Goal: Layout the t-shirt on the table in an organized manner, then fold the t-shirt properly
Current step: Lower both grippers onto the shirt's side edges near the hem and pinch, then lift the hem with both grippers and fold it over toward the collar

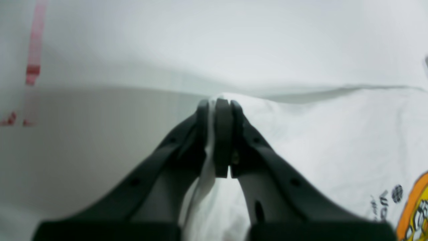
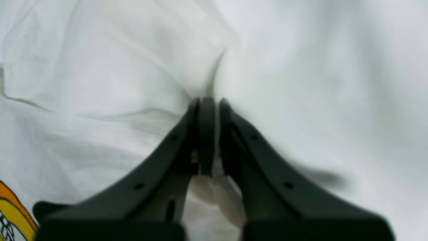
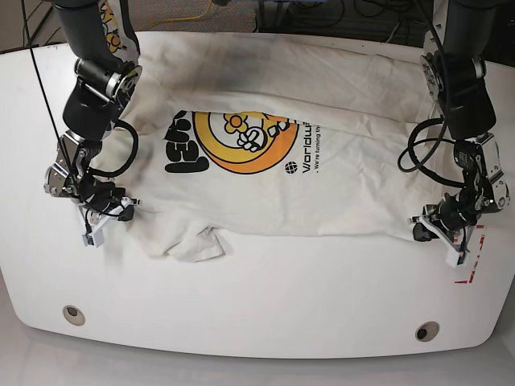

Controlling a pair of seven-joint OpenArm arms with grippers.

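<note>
Now both hands pinch the t-shirt (image 3: 265, 185): left hand (image 1: 219, 102) and right hand (image 2: 207, 100) clamp its near edge on the desk (image 3: 265, 322). Next likely calls for lifting together, evenly, to fold.

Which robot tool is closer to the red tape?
Left. The left tool pinches the t-shirt beside the red tape; the right tool is across the table.

Yellow cable (image 3: 187, 16) beyond far edge
</note>
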